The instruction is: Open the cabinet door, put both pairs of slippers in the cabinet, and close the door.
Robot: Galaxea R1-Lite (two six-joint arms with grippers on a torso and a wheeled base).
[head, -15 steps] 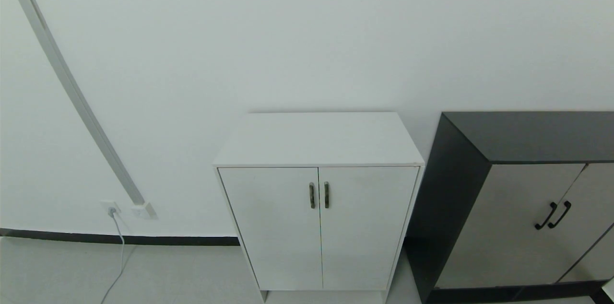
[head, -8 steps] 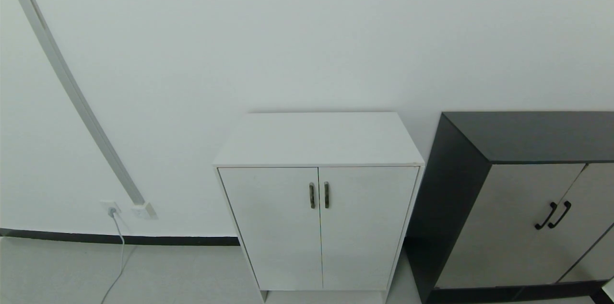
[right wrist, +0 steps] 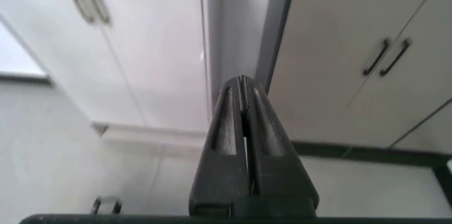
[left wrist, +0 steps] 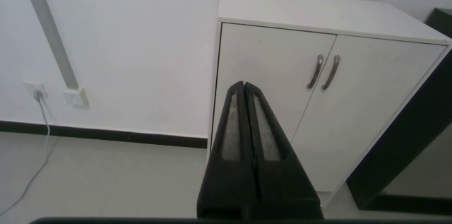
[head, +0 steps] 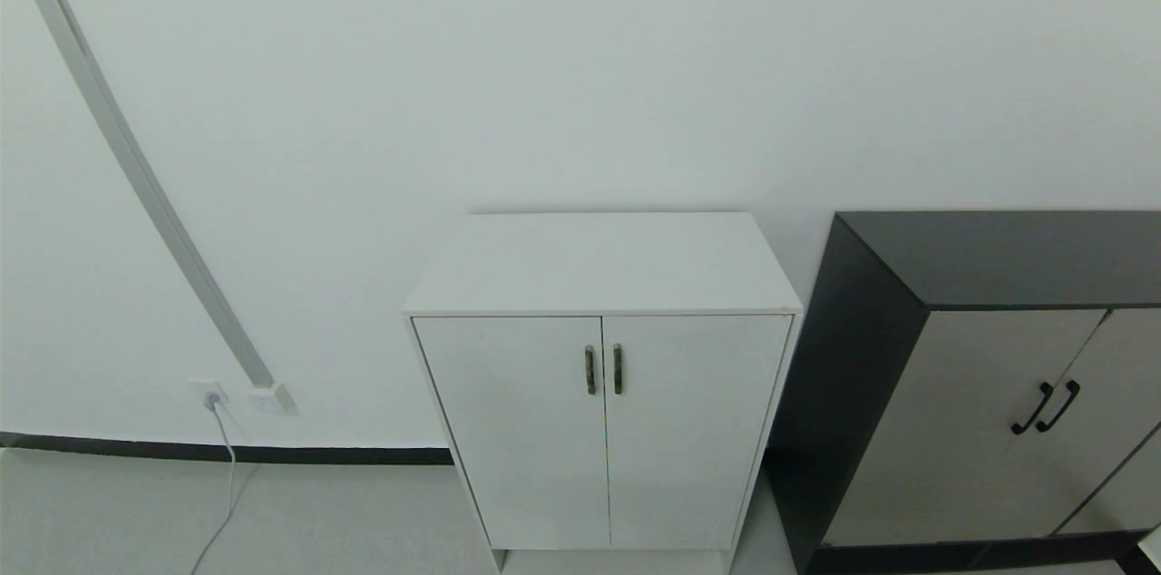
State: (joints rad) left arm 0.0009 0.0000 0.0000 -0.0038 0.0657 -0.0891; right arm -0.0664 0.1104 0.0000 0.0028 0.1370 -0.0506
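White cabinet [head: 603, 430] standing against the wall, both doors shut flush, pair of upright bar handles [head: 604, 369] side by side at the centre seam, near the top of the doors. Top of the cabinet bare. Left gripper [left wrist: 244, 86] in front of the white cabinet, off its left door, well apart from it, fingers pressed together with nothing between them. Right gripper [right wrist: 242, 79] low in front of the white cabinet's right edge, facing the gap beside it, fingers likewise closed on nothing. Dark cabinet [head: 952, 357] just right of the white cabinet, doors shut, black curved handles. Wall socket [head: 210, 395] with a plugged-in cable [head: 227, 484] left of the white cabinet, low on the wall, a slanting conduit [head: 136, 167] rising above it.
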